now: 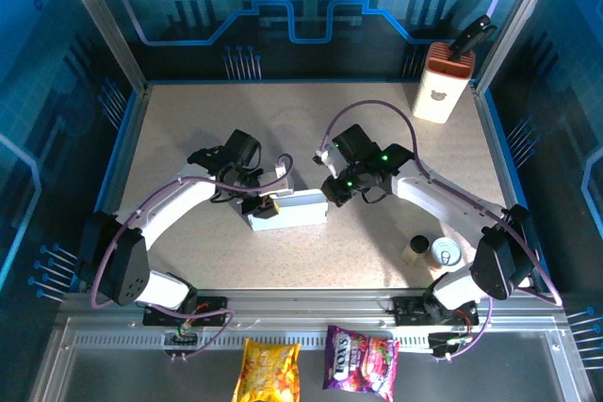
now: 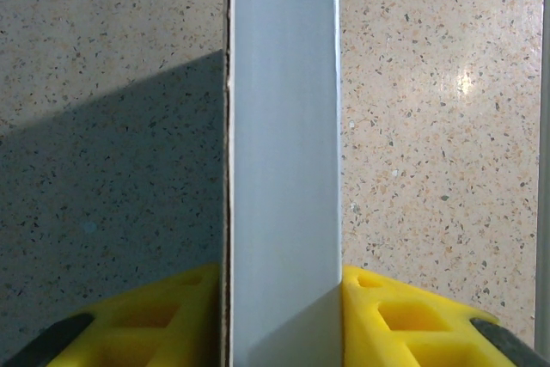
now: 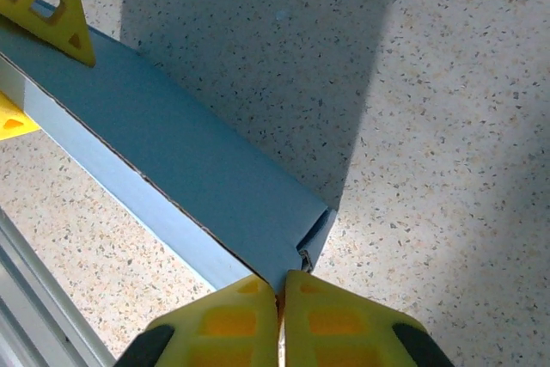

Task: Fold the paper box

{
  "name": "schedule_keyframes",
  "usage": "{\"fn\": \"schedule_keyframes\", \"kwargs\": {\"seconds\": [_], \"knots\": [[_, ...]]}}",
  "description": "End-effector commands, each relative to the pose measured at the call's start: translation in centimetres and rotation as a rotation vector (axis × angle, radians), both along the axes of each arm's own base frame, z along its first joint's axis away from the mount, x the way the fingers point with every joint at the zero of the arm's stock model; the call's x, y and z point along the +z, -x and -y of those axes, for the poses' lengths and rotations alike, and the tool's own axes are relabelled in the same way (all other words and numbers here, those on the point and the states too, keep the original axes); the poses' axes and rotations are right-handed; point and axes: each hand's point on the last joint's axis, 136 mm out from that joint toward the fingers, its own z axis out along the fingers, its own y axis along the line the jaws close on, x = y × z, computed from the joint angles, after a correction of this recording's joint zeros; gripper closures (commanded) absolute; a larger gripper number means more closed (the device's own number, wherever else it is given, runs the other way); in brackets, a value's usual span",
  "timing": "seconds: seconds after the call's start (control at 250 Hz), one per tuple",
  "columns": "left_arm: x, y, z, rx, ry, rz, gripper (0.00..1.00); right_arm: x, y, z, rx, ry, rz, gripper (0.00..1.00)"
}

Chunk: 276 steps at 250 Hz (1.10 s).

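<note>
Top external: paper box (image 1: 287,211) mid-table, held between left gripper (image 1: 267,206) at its left end and right gripper (image 1: 332,193) at its right end, well apart from the white-and-orange container (image 1: 441,87) in the far right corner. Risk here: opposing pulls from two arms, enough to skew or tear thin card.

Left wrist: paper box (image 2: 284,126) as a pale upright band over the speckled table (image 2: 430,126), clamped across its width between the yellow fingers (image 2: 395,315) of the left gripper (image 2: 284,298). Grasping, not crushing (walls straight, no bowing visible). Danger from any harder squeeze: caved sides, popped creases.

Right wrist: right gripper (image 3: 280,294) clenched tight, fingers (image 3: 344,320) pressed together, tips touching the near corner of the paper box (image 3: 198,186), just beside a small crumpled tuck (image 3: 314,242). Impossible to tell about any sliver of card nipped between the pads. Left gripper (image 3: 56,83) astride the far end. Likely trouble: a push from shut tips onto that corner, reopening the tuck or denting the edge. Or a slip off the corner, shoving the whole box sideways out of the left grip. With nothing truly pinched, a fold attempted on air and the flap left loose.
</note>
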Motion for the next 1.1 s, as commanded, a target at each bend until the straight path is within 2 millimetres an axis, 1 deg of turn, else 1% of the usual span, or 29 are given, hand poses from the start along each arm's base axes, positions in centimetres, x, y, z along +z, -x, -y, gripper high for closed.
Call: {"fn": "schedule_keyframes", "kwargs": {"seconds": [0.0,0.072,0.204,0.32,0.539,0.627,0.719,0.783,0.859,1.023,1.099], "knots": [[-0.6,0.8,0.2,-0.018,0.003,-0.032,0.64,0.8,0.6,-1.0,-0.061,-0.016,-0.011,0.94],[-0.6,0.7,0.2,-0.017,0.002,-0.033,0.64,0.9,0.7,-1.3,-0.085,-0.016,-0.010,0.96],[-0.7,0.7,0.2,-0.018,0.001,-0.034,0.64,1.1,0.7,-1.5,-0.138,-0.006,-0.016,0.96],[-0.6,0.8,0.2,-0.018,0.007,-0.035,0.62,1.2,0.7,-1.5,-0.196,0.015,-0.024,0.91],[-0.7,0.8,0.3,-0.017,0.009,-0.040,0.62,1.3,1.4,-2.1,-0.251,0.012,-0.020,0.91],[-0.7,0.7,0.3,-0.015,0.006,-0.040,0.62,1.2,1.3,-2.1,-0.267,0.013,-0.015,0.90],[-0.8,0.7,0.2,-0.015,0.005,-0.044,0.62,1.3,1.3,-2.2,-0.279,0.008,-0.013,0.85],[-0.7,0.7,0.3,-0.015,0.005,-0.044,0.62,1.5,1.3,-2.3,-0.286,0.000,-0.017,0.84],[-0.7,0.8,0.2,-0.016,0.002,-0.043,0.62,1.6,1.4,-2.6,-0.291,-0.014,-0.024,0.84],[-0.7,0.8,0.2,-0.014,0.001,-0.044,0.62,1.1,1.4,-2.8,-0.305,-0.016,-0.039,0.91],[-0.7,0.8,0.2,-0.014,0.003,-0.046,0.62,1.1,1.4,-3.0,-0.310,-0.029,-0.042,0.92]]}}
